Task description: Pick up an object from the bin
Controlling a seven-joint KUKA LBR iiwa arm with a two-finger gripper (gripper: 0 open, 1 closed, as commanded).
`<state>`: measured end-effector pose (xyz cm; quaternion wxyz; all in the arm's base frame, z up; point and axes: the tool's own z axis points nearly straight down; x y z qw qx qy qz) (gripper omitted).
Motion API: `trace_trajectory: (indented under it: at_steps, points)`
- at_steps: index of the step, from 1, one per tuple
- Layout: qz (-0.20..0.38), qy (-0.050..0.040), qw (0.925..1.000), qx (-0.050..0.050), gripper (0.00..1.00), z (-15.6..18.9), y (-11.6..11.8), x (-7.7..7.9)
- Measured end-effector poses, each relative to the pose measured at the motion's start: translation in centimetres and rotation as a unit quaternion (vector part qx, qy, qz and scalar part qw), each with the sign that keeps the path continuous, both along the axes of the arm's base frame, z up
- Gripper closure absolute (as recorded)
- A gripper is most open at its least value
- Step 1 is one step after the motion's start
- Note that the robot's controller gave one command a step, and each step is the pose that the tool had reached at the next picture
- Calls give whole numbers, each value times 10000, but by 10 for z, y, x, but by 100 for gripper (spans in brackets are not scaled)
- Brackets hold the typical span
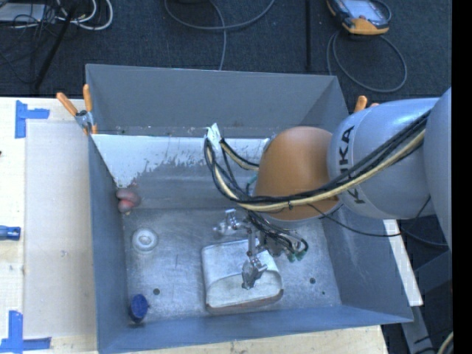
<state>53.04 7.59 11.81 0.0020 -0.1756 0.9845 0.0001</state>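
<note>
Hanging over a pale rectangular tray (223, 286) in the bin (206, 105), the gripper (251, 274) cannot be judged open or closed.

arm (402, 198): grey, KUKA-marked | cover (295, 164): orange | cables (310, 200): black, yellow | gripper (249, 277): metal

4 loose things in the grey metal bin (206, 102), 1 of each kind: 1 flat pale rect. pad (221, 286) w/ rounded corners, near middle; 1 small clear round lid (144, 240), left; 1 small pinkish lump (125, 200), far left by the wall; 1 small blue thing (138, 307), near-left corner, kind unclear
</note>
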Motion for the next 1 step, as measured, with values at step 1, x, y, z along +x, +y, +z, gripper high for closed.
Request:
trace_trajectory:
  at_steps: [1]
  points:
    - [-412, 15, 9992, 13, 0, -47, -20, -1]
